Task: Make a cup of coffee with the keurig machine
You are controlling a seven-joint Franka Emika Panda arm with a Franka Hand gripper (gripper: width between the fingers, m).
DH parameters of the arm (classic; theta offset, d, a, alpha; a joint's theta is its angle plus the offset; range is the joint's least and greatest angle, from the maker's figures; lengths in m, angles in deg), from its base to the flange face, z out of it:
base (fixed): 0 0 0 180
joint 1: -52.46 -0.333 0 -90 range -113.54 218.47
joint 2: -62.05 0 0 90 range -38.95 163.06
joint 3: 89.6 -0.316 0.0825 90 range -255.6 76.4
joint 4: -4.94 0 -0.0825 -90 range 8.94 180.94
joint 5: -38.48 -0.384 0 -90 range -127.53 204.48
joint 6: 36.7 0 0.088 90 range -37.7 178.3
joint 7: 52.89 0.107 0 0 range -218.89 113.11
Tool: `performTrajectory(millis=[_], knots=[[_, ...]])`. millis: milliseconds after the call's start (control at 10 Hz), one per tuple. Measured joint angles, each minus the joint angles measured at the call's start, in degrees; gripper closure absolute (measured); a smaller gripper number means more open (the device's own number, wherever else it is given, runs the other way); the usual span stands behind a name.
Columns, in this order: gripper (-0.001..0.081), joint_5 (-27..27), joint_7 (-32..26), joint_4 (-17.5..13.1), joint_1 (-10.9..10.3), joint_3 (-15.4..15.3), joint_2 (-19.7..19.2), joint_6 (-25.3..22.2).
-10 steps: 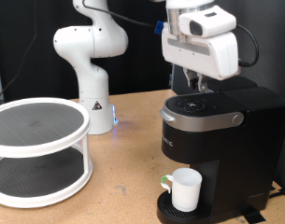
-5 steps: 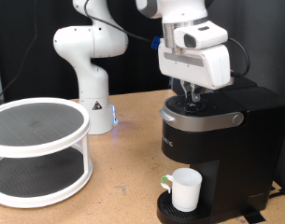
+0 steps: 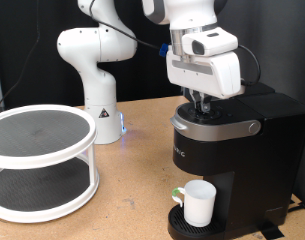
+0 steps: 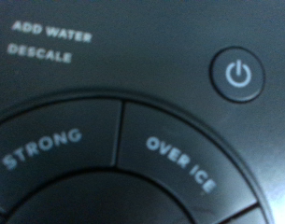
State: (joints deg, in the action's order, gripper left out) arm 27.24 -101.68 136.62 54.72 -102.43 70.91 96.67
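The black keurig machine (image 3: 227, 150) stands at the exterior view's right with its lid down. The white cup (image 3: 198, 203) sits on its round drip tray under the spout. My gripper (image 3: 201, 104) hangs straight down over the machine's top, its fingertips at or just above the button panel. The wrist view is filled by that panel: a power button (image 4: 237, 74), a STRONG button (image 4: 49, 149) and an OVER ICE button (image 4: 184, 163). No fingers show in the wrist view.
A white two-tier round rack (image 3: 40, 160) with dark mesh shelves stands at the exterior view's left. The white robot base (image 3: 100, 80) is behind it at the back. The wooden table runs between them.
The gripper has moved down and towards the exterior view's left, coming close over the machine's button panel. The cup and machine have not moved.
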Motion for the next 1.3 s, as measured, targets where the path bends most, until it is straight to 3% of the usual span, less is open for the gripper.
performTrajectory(millis=[1000,1100,1300], knots=[[0.0804,0.3,0.8,0.5,0.0,0.0,-0.2,2.2],[0.0804,0.5,0.9,0.1,0.1,0.0,-0.3,1.0],[0.0804,0.6,0.9,-3.2,0.2,0.2,-2.1,-5.8]])
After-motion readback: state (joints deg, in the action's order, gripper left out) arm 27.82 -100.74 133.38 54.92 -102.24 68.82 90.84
